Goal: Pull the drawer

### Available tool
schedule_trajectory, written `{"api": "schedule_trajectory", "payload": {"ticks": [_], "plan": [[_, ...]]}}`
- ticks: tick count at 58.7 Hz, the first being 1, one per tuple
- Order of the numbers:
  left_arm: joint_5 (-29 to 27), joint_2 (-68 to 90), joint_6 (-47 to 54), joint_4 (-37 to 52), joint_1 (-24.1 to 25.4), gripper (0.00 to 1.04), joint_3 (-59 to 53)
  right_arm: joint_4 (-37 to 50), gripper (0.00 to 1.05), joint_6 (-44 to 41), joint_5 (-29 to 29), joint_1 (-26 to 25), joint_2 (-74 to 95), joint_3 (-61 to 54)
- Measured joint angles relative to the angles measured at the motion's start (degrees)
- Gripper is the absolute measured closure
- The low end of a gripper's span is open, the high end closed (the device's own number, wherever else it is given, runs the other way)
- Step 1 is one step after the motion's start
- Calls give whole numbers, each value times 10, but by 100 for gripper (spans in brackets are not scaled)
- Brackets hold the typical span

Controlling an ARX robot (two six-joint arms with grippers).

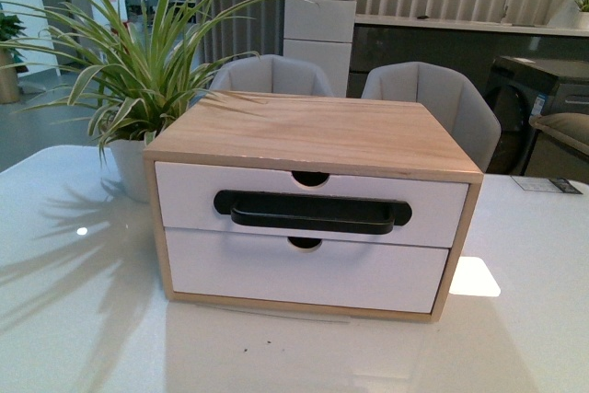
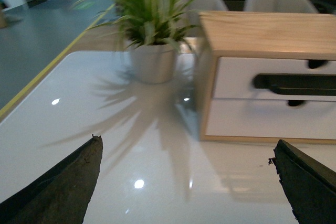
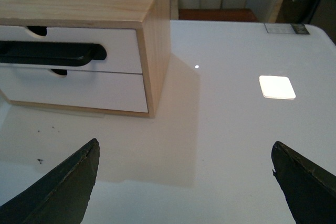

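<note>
A light wood cabinet (image 1: 313,131) stands mid-table with two white drawer fronts. The upper one is the drawer (image 1: 184,195), closed flush, with a long black bar handle (image 1: 311,212) and a half-round notch (image 1: 310,178) in its top edge. Neither arm shows in the front view. My left gripper (image 2: 186,148) is open over bare tabletop, well short of the cabinet's left corner; the drawer (image 2: 239,74) and handle (image 2: 296,84) lie ahead of it. My right gripper (image 3: 185,150) is open too, short of the cabinet's right corner, with the drawer (image 3: 123,40) and handle (image 3: 50,54) beyond it.
A potted spiky plant (image 1: 129,71) in a white pot (image 2: 153,62) stands just left of the cabinet. The lower white front (image 1: 304,273) has a notch but no handle. The white glossy table (image 1: 83,319) spreads around. Two grey chairs (image 1: 433,98) sit behind it.
</note>
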Motion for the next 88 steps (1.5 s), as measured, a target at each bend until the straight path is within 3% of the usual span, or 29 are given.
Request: {"api": "schedule_trajectory", "payload": {"ticks": [8, 23, 47, 60, 88], "plan": [[150, 260, 84, 130, -28, 7, 96, -13, 9, -90, -57, 12, 155, 95], [271, 476, 237, 57, -78, 7, 253, -89, 9, -233, -92, 44, 312, 210], [308, 634, 462, -173, -122, 7, 477, -158, 9, -386, -123, 85, 462, 322], [303, 707, 537, -258, -138, 7, 567, -162, 9, -413, -127, 99, 537, 380], [253, 817, 615, -302, -144, 7, 671, -165, 9, -399, -160, 122, 615, 462]]}}
